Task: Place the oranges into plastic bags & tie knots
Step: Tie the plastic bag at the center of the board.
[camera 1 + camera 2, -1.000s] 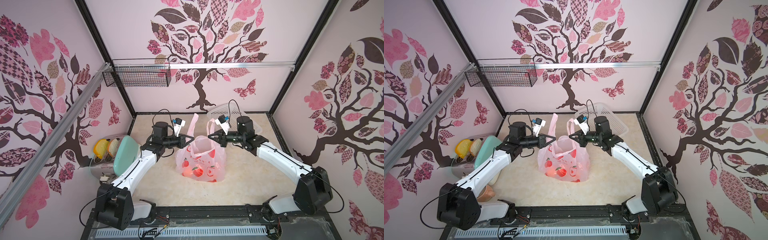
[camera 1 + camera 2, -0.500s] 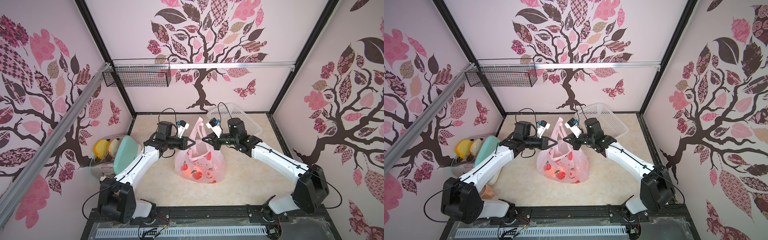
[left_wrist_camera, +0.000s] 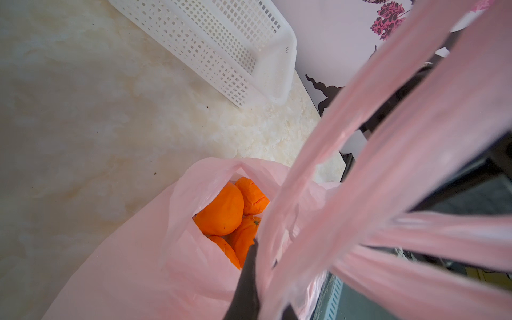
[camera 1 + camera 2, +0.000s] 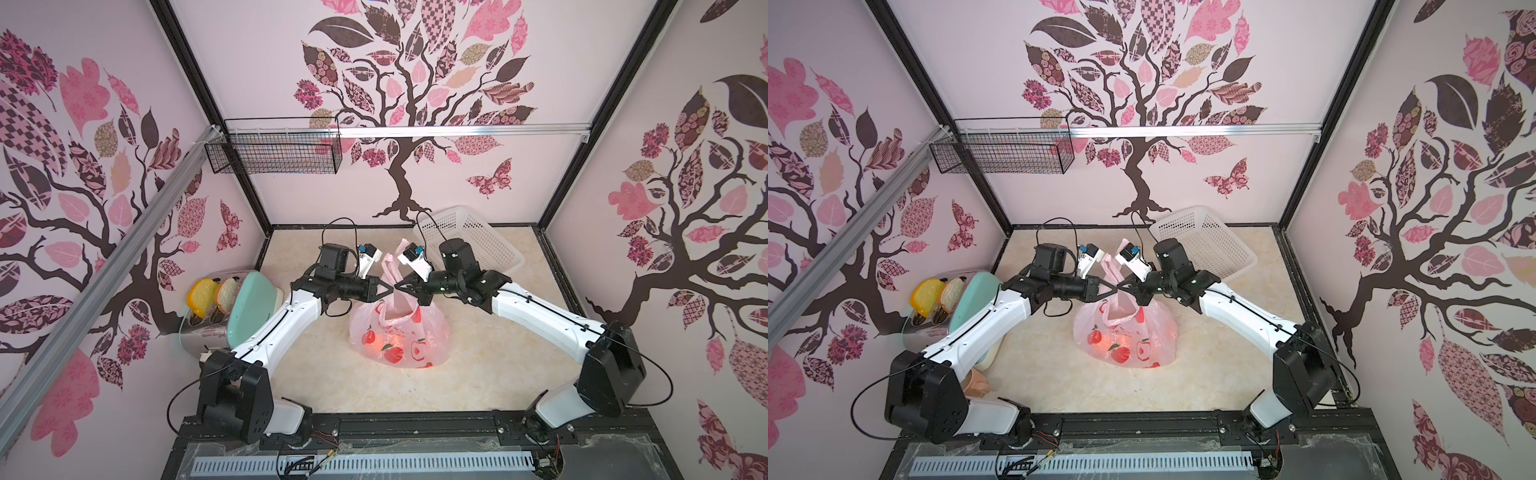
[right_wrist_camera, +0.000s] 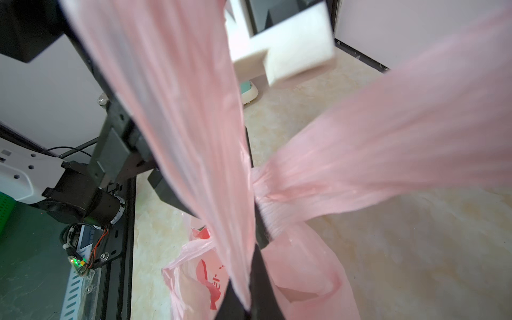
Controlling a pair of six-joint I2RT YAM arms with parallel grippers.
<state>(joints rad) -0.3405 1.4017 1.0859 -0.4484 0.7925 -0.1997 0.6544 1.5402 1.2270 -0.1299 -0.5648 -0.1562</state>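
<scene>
in both top views the plastic bag (image 4: 399, 338) is seen at the centre of the frame, slumped on the table (image 4: 478, 365). the left gripper (image 4: 384, 291) and the right gripper (image 4: 400, 286) are set tip to tip just above its mouth. each is clamped on one of the pink handle strips (image 4: 390, 266), and the free ends of the strips stand up between the two wrist cameras. the white basket (image 4: 469, 237) lies up and to the right, apart from the bag.

in the left wrist view the oranges (image 3: 221, 207) are seen at lower centre through the open mouth, all inside the bag. a dark finger (image 3: 246, 285) is pressed against the film.

in the right wrist view the strips are gathered into a bunched crossing (image 5: 266, 194) at mid-frame. whether it is already cinched cannot be told.

the knot is judged to be in the making. both grips should be kept firm and the strips drawn outward evenly and low, so that the crossing is slid down to the neck. jerks are best avoided, since thin film is easily torn. the bag should not be lifted or tipped while the mouth is open.
</scene>
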